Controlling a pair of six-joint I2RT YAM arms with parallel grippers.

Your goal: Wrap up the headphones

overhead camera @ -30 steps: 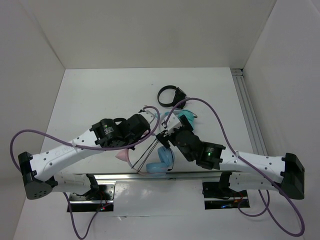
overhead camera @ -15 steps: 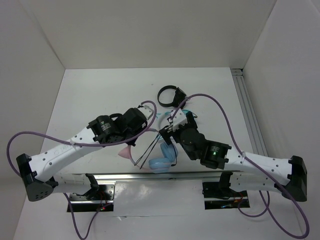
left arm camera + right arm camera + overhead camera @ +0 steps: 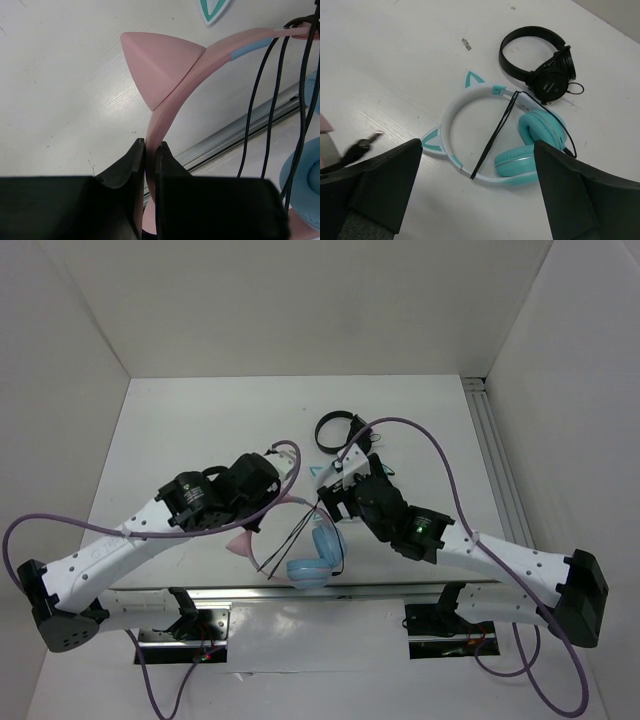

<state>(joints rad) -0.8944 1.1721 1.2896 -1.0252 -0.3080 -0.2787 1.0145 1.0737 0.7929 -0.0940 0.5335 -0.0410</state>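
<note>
Right gripper (image 3: 476, 147) still wide open, empty, backing toward upper centre. Left gripper (image 3: 150, 148) clamped tight on pink band of headphones (image 3: 312, 565), lower centre. Cable (image 3: 256, 100) loops hanging over band; wrap likely near done.

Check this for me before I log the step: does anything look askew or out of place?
Yes: the headphones hang tilted at the table's near edge, pinched only by the band in the shut left gripper. Their cable spans the band in loose-looking strands, and the open right gripper holds nothing.
</note>
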